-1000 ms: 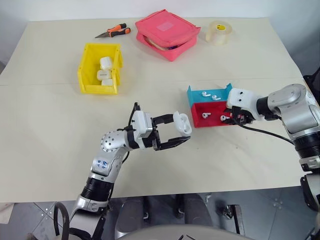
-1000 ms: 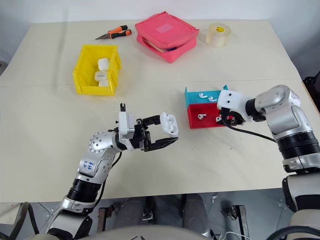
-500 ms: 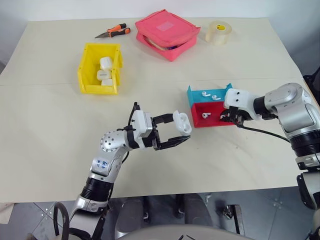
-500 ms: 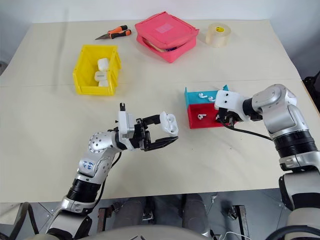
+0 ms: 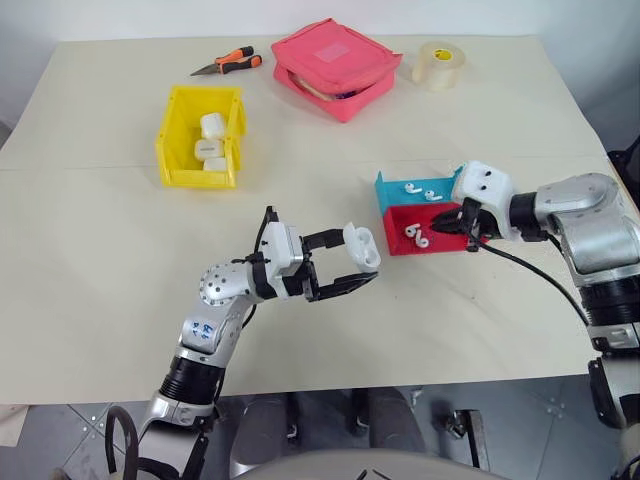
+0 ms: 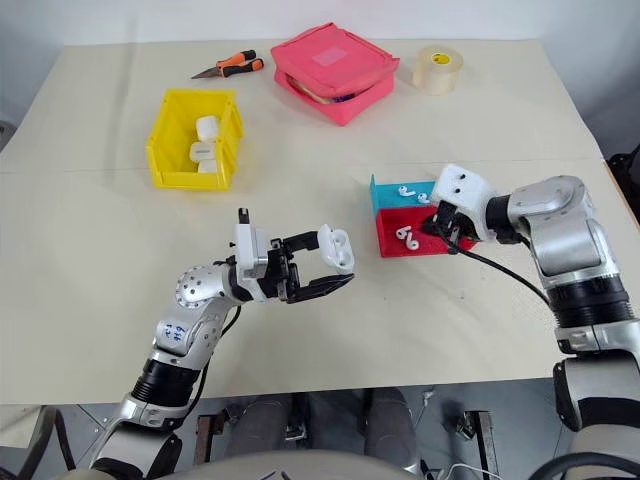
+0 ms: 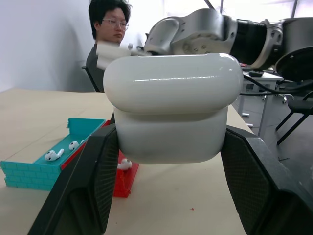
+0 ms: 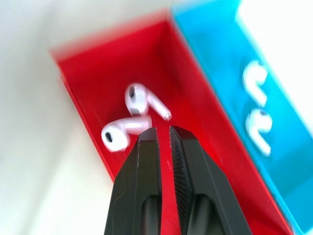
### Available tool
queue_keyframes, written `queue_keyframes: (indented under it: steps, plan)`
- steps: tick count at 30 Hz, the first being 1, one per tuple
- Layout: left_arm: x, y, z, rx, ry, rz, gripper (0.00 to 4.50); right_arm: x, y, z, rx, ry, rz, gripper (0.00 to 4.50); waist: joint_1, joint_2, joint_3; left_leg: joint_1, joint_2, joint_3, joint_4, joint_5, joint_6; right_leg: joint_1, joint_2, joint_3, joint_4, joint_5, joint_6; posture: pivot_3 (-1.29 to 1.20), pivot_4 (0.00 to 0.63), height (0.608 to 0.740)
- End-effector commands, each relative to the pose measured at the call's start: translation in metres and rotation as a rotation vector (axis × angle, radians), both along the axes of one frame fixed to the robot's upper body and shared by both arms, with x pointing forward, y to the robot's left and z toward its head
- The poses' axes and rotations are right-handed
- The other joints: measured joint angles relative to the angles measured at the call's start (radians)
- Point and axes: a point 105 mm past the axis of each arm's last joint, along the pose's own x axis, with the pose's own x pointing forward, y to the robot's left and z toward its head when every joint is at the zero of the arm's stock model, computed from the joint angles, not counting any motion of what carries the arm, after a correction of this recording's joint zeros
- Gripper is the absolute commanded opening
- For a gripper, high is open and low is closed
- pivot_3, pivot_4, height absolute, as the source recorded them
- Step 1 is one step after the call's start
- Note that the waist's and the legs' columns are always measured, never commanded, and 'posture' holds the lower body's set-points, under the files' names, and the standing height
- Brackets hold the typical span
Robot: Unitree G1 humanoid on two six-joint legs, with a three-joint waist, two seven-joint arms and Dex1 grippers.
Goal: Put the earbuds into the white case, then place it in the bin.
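A: Gripping the white case point(image 5: 362, 245), the left gripper point(image 5: 345, 268) is holding it above the table point(image 5: 100, 260), its fingers pressing on both sides of the lower half.

B: And the right gripper point(image 8: 164, 134)?

A: It is hanging over the red tray point(image 8: 93, 83), fingers nearly together with nothing between them. Two earbuds point(image 8: 132, 120) are lying in that tray just beyond the tips, two more in the blue tray point(image 5: 425, 188) beside it.

B: The bin point(image 5: 200, 137)?

A: Sitting well apart on the robot's left, holding white cases
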Motion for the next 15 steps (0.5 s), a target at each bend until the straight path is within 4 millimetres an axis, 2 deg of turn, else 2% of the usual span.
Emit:
queue_keyframes:
  steps: [1,8,11,15]
  plan:
    - [0.000,0.001,0.006,-0.015,-0.028,-0.002,2.76,-0.005,-0.003,0.011,0.052,-0.068,-0.028,0.40,0.000,0.000,0.000,0.000,0.000,0.000,0.000,0.000,0.000,0.000,0.000,0.000,0.000,0.000,0.000,0.00,0.150,0.740]
    - [0.006,0.006,0.008,-0.002,-0.031,0.006,2.76,-0.011,-0.008,0.019,0.068,-0.116,-0.063,0.40,-0.002,0.001,0.000,0.000,0.000,0.000,0.000,0.000,0.000,0.000,0.000,-0.001,0.000,0.000,0.000,0.00,0.150,0.740]
    - [0.011,0.012,0.007,0.002,-0.032,0.033,2.76,-0.013,-0.010,0.018,0.040,-0.102,-0.072,0.97,-0.002,0.001,0.000,0.000,0.000,0.000,0.000,0.000,0.000,0.000,0.000,-0.001,-0.001,0.000,0.000,0.00,0.150,0.740]
    - [0.021,0.025,0.006,0.015,-0.036,0.082,2.76,-0.013,-0.002,0.016,0.038,-0.111,-0.071,2.34,-0.002,0.001,0.000,0.000,0.000,0.000,0.000,0.000,0.000,0.000,0.000,-0.001,-0.001,0.000,0.000,0.00,0.150,0.740]
